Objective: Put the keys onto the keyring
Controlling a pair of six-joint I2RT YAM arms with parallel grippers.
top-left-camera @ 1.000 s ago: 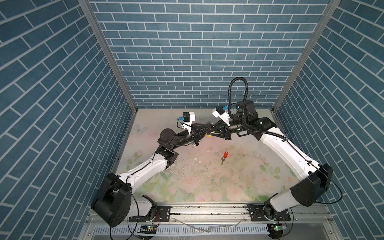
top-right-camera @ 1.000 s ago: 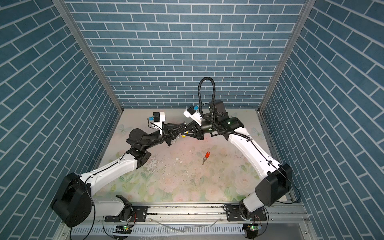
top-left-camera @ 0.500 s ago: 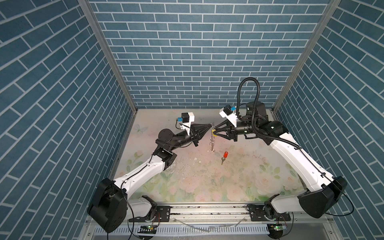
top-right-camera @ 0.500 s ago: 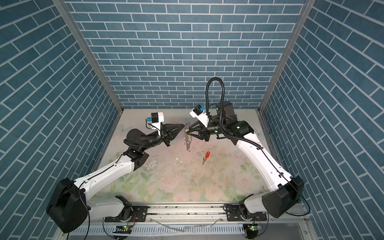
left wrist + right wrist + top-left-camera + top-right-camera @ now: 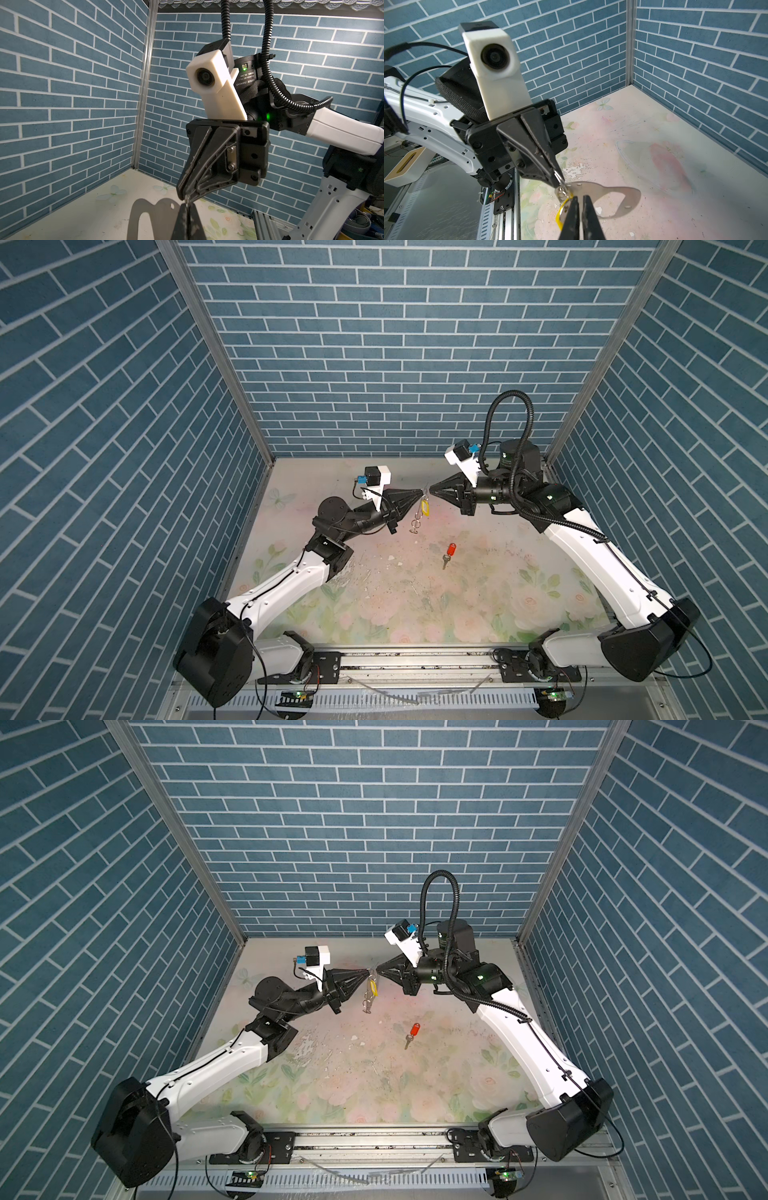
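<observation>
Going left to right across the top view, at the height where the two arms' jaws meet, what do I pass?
Left gripper → yellow tag → right gripper. The red-tagged key overlaps the right gripper's width, so it is left out.

I see the keyring held off the table. It is a flat, curved silver plate with small holes, pinched by a little ring at one end in the closed tips of the left gripper. The yellow key hangs just beside that ring. Only its yellow tag shows plainly, and I can't tell whether it is threaded on. The red key lies flat on the table, well apart from the rest, with its tag toward the back wall and its silver blade toward the front.
</observation>
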